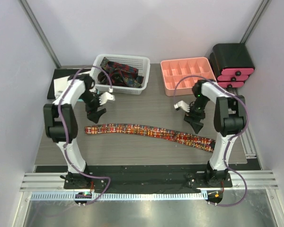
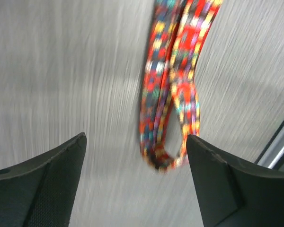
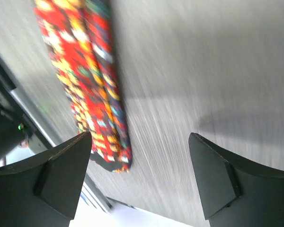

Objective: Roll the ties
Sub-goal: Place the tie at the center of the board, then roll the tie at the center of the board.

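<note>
The left pincer (image 1: 95, 116) hangs just above the surface (image 1: 146, 106) with its jaws spread wide and nothing in them. In its wrist view (image 2: 137, 189) the nearer end of the red patterned tie (image 2: 168, 94) lies below, close to the right-hand finger (image 2: 227, 184), and it looks folded back on itself in a small loop. The right pincer (image 1: 197, 124) is wide too and holds nothing. Its own camera (image 3: 142, 184) shows the tie's other end (image 3: 92, 80) flat on the surface, off toward one finger (image 3: 61, 175) and not between the two.

From above, the tie (image 1: 146, 131) lies stretched nearly full length across the surface, running from below the left pincer to below the right. I see no coil started at either end and no finished roll anywhere, so I judge the job is at its very beginning. This tie has yet to be rolled, and the others wait behind it.

At the back, the white basket (image 1: 132, 57) holds more ties (image 1: 119, 71), dark and patterned, heaped loosely together. Beside it, the pink tray (image 1: 163, 78) is divided into compartments, and I can make out nothing in any of them. It may be where the rolls go, though that is only my guess. A black and pink drawer unit (image 1: 233, 64) stands in the far right corner, drawers shut.
</note>
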You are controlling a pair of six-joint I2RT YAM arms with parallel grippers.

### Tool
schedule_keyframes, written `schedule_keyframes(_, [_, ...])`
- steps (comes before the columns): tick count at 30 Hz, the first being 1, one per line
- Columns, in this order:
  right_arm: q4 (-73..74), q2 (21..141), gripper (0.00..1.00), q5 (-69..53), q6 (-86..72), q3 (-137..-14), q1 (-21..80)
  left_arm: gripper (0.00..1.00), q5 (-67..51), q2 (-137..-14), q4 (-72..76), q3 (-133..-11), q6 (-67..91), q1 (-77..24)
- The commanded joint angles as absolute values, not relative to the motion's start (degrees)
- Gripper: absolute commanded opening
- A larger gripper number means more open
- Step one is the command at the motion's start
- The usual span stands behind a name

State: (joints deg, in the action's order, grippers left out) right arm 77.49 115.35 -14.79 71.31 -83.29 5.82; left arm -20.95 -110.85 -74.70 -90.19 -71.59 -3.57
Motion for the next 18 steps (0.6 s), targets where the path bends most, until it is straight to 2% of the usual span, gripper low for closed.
schedule_keyframes(1, [86.13, 104.88, 0.87, -17.40, 66.01, -82.71, -3.76, 0.87, -25.48, -98.90, -83.33, -83.52, -71.10, -0.88])
schedule_keyframes(5, [84.03, 97.75, 0.84, -17.05, 63.03, -74.39, -8.87, 0.87, -24.09, -89.93, -72.10, -73.67, -73.29, -1.32])
schedule_keyframes(8, [80.96, 94.66, 0.82, -15.47, 61.18, -69.46, -11.25, 0.88, -22.76, -90.00, -70.40, -71.28, -76.62, -1.58])
schedule_keyframes(12, [78.14, 95.18, 0.76, -14.85, 56.00, -66.01, -14.67, 0.88, -22.06, -92.81, -71.90, -71.11, -79.36, -2.55])
schedule_keyframes(16, [73.75, 97.03, 0.74, -13.02, 53.10, -63.20, -17.14, 0.89, -20.31, -92.46, -66.28, -67.24, -80.51, -3.34])
schedule_keyframes(18, [71.03, 98.34, 0.70, -12.13, 52.04, -62.05, -17.40, 0.88, -19.43, -92.72, -64.79, -66.18, -81.12, -3.78])
